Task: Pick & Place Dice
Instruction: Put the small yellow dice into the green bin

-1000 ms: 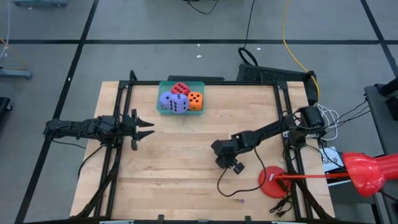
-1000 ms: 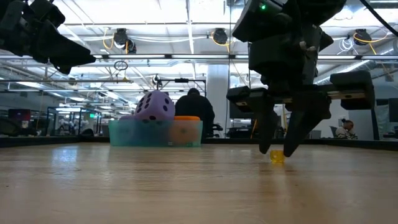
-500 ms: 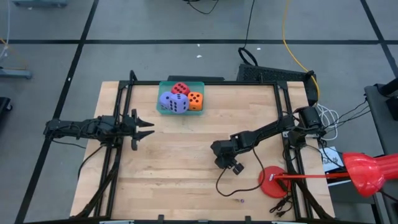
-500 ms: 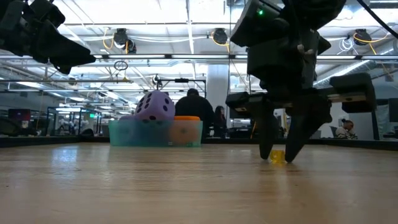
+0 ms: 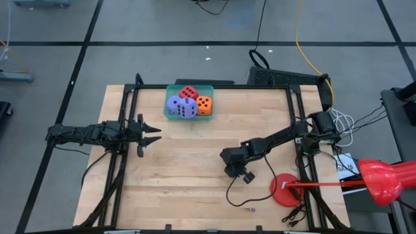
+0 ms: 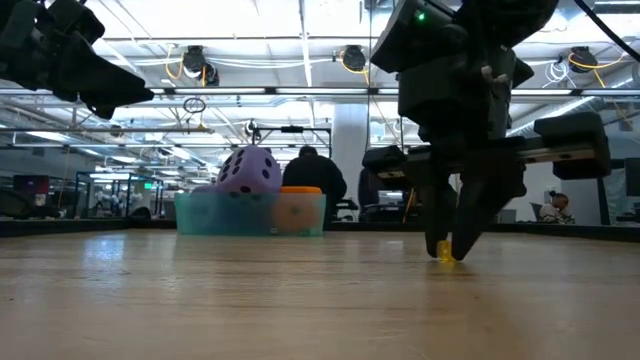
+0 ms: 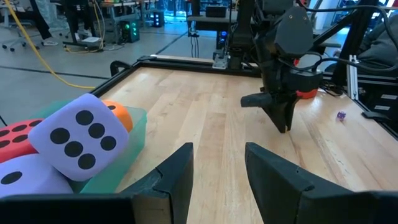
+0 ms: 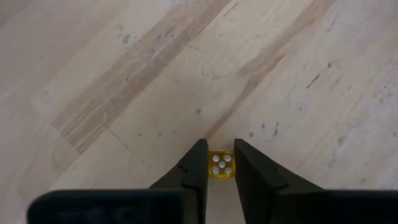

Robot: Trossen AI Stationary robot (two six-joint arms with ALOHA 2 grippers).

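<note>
A small yellow die with white pips (image 8: 221, 165) lies on the wood table, at the right near part in the high view. My right gripper (image 8: 219, 151) (image 6: 447, 250) (image 5: 242, 174) stands over it, pointing down, shut on it. Far off, a teal tray (image 5: 169, 116) holds large soft dice piled up: a red one (image 5: 189, 92), an orange one (image 5: 204, 104) and a purple-blue one (image 5: 182, 106); the left wrist view shows a second purple-blue one (image 7: 22, 180) under the first. My left gripper (image 5: 153, 134) (image 7: 217, 149) waits open above the table's left side, short of the tray. My right gripper pinches the small yellow die by two opposite side faces (image 8: 212, 167), one finger on each side. The fingers (image 6: 467, 225) come from above, pointing down, and only their free ends reach the die. The die (image 6: 444, 252) sits flat on the table.
A red round disc (image 5: 284, 190) lies near the table's right near corner, with a dark cable (image 5: 233, 192) beside it and a tiny purple die (image 5: 252, 209) (image 7: 341, 116) close by. A red object (image 5: 383, 182) sits off the right edge. People stand in the room behind.
My right gripper has sunk slightly toward the table and its fingers have shut in from a wide gap onto the small yellow die. The die has stayed in place on the wood. The left arm and the tray's dice have kept still.
</note>
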